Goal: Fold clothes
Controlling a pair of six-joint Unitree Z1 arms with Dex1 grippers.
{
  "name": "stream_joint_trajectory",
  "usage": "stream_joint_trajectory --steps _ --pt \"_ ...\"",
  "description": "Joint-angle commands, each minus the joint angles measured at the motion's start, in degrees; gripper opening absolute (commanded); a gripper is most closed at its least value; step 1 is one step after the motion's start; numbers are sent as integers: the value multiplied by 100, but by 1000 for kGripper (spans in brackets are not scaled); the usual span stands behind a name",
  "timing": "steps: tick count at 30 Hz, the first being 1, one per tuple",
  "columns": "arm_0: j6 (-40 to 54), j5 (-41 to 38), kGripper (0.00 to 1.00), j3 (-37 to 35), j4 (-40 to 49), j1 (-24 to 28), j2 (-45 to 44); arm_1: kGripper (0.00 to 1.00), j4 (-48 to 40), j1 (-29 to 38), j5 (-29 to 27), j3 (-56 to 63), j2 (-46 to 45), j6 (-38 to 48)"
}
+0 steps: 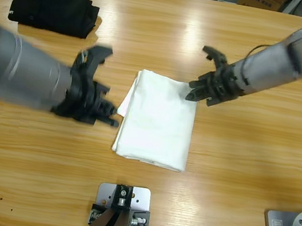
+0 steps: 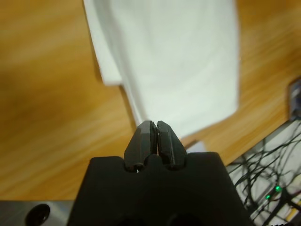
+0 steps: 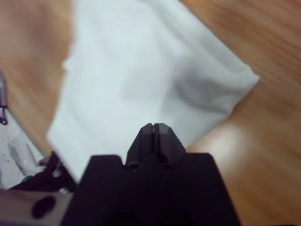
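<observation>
The clothes are a white T-shirt (image 1: 158,120), folded into a neat rectangle at the middle of the table. My left gripper (image 1: 114,119) comes in from the left and moves by the shirt's left edge, jaws shut on nothing. In the left wrist view the shirt (image 2: 178,61) lies just beyond the shut left gripper (image 2: 156,125). My right gripper (image 1: 192,92) reaches from the upper right to the shirt's top right corner. The right wrist view shows the shut right gripper (image 3: 154,126) over the shirt (image 3: 141,80), holding nothing.
A black folded garment (image 1: 54,7) lies at the table's far left corner. Bare wooden table (image 1: 248,158) spreads to the right of the shirt and along the front edge. Cables and rig parts (image 2: 268,188) hang below the table's near edge.
</observation>
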Motion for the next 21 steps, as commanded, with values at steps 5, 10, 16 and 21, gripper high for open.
stream_joint_trajectory --steps 5,10,16,21 --pt "484 -570 0 -1697 -22 484 1632 0 -491 1570 -643 1687 -2242 1657" --pt "482 -696 0 -1960 -22 533 1987 0 -2149 2149 -649 2613 -1573 2334" --pt "477 -721 0 -1857 -5 536 1969 0 -2993 2182 -614 2668 -745 2362" --pt "477 -721 0 -1619 -5 577 1825 0 -3360 2184 -666 2678 -122 2362"
